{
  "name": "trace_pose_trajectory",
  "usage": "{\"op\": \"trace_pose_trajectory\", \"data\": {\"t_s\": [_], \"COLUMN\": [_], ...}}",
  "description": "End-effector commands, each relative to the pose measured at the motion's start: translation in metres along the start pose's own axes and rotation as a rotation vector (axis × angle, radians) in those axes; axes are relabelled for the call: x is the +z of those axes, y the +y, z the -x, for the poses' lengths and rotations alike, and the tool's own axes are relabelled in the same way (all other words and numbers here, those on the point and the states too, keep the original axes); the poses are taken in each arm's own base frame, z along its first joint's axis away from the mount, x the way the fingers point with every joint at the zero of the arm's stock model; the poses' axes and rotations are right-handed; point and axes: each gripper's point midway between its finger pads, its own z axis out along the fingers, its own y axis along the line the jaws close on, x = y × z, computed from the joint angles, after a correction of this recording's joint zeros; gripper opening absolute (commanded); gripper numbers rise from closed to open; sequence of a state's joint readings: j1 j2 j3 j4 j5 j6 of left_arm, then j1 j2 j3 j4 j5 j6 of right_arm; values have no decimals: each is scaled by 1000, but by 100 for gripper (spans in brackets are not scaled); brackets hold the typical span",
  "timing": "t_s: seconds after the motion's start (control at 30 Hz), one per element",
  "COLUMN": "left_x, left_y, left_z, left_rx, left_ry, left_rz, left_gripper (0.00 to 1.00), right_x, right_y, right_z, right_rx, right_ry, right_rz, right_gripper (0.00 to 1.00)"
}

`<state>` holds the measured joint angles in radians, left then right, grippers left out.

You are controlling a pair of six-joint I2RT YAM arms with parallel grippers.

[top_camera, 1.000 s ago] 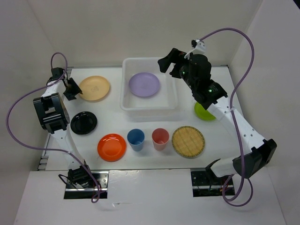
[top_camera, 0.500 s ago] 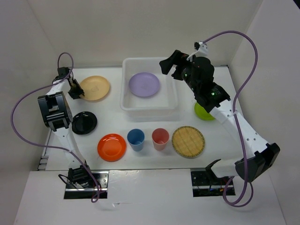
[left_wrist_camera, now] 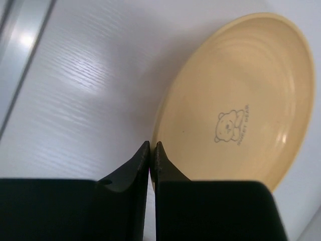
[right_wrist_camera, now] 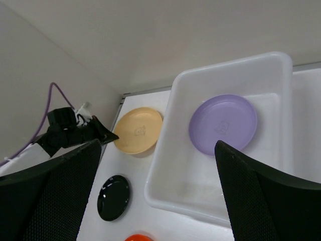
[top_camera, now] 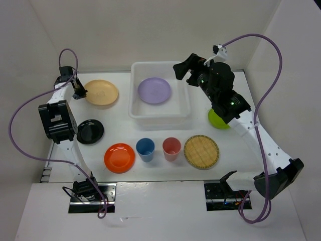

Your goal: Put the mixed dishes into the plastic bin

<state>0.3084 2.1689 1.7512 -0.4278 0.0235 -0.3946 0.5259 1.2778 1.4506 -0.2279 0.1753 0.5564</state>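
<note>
**Top external.** Plastic bin point(top_camera: 160, 65) at the table's point(top_camera: 235, 165) far centre, holding one purple plate point(top_camera: 154, 91). Pale yellow plate point(top_camera: 102, 93) lies left of the bin, apart from it. The left gripper point(top_camera: 78, 90) is at its outer rim, a side approach suited to a flat dish. The right gripper point(top_camera: 183, 70) hovers at the bin's far right corner, carrying nothing. Still on the table: black plate point(top_camera: 90, 131), orange plate point(top_camera: 119, 157), blue cup point(top_camera: 145, 149), pink-red cup point(top_camera: 171, 148), woven tan disc point(top_camera: 201, 151), and lime green plate point(top_camera: 216, 121), partly hidden under the right arm.

**Left wrist.** Jaws pinched to a thin slit at the yellow plate's point(left_wrist_camera: 241, 95) rim, apparently clamping that edge. A bear print point(left_wrist_camera: 228, 125) shows on the plate's face.

**Right wrist.** Jaws spread wide and empty above the bin point(right_wrist_camera: 230, 63). That arm hangs over the drop zone, a likely obstacle for the yellow plate's delivery.
</note>
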Motion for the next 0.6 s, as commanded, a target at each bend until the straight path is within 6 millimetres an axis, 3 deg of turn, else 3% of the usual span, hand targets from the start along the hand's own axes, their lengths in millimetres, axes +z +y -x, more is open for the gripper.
{"op": "trace_pose_trajectory", "data": {"t_s": [0.0,0.1,0.23,0.37,0.57], "left_x": [-63,-105,-172,-212,-223], "left_y": [-9,-19,-54,-118,-209], "left_z": [59,85,108,100,64], "left_rx": [11,-2,-36,11,104], "left_ry": [-191,-271,-362,-354,-313], "left_rz": [-12,-82,-272,-489,-616], "left_gripper": [0,0,0,0,0], "right_x": [-6,-8,-10,-23,-36], "right_y": [3,1,-12,-20,-54], "right_z": [12,12,5,8,15], "right_rx": [8,18,37,55,64], "right_ry": [-45,-52,-53,-83,-115], "right_rz": [5,-1,-37,-42,-114], "right_gripper": [98,98,98,98,98]}}
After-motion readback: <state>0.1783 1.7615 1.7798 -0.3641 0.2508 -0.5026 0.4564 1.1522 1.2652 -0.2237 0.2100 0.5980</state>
